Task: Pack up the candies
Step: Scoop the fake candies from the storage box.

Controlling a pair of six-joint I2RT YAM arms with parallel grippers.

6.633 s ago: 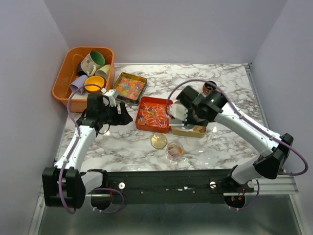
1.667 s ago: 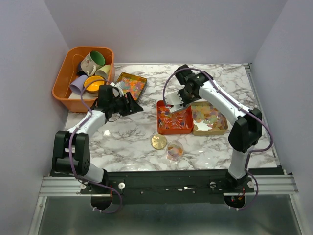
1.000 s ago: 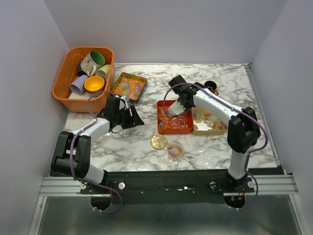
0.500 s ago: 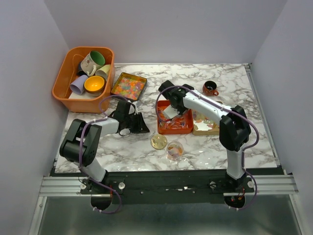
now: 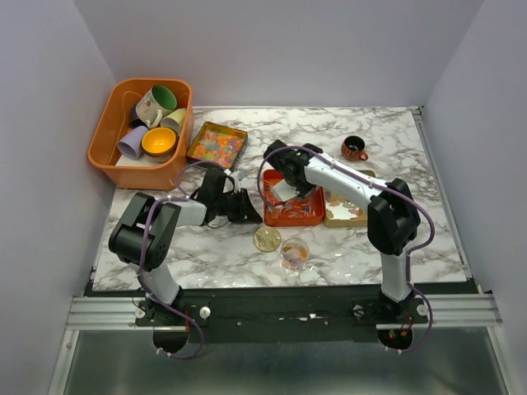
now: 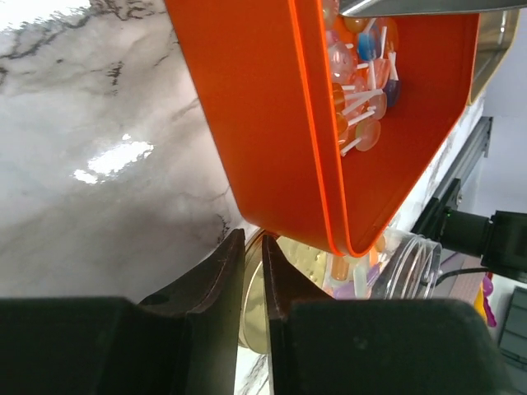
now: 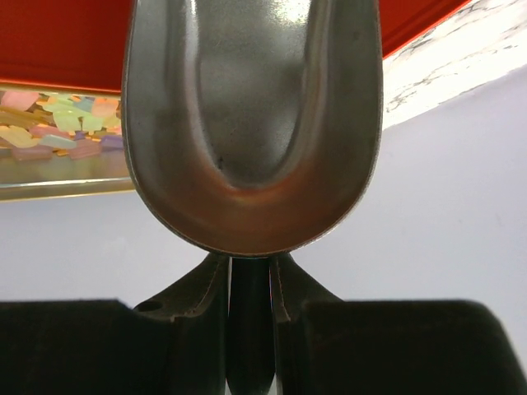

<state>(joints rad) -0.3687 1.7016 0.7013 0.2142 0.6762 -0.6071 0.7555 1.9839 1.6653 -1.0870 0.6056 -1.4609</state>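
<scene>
Stick candies lie in the orange tray at mid-table. My right gripper is shut on the black handle of a metal scoop, which hangs over the tray's left half. In the right wrist view the scoop bowl looks bare. My left gripper lies low on the table at the tray's near-left corner. Its jaws stand a sliver apart with nothing between them. More candies fill a gold tin right of the tray.
A flat gold disc and a clear cup holding a few sweets sit in front of the tray. A second candy tin, an orange bin of mugs and a small brown cup stand further back.
My left gripper has come down and right to the tray's corner while its jaws narrowed. The right gripper has carried the scoop leftward over the tray.
</scene>
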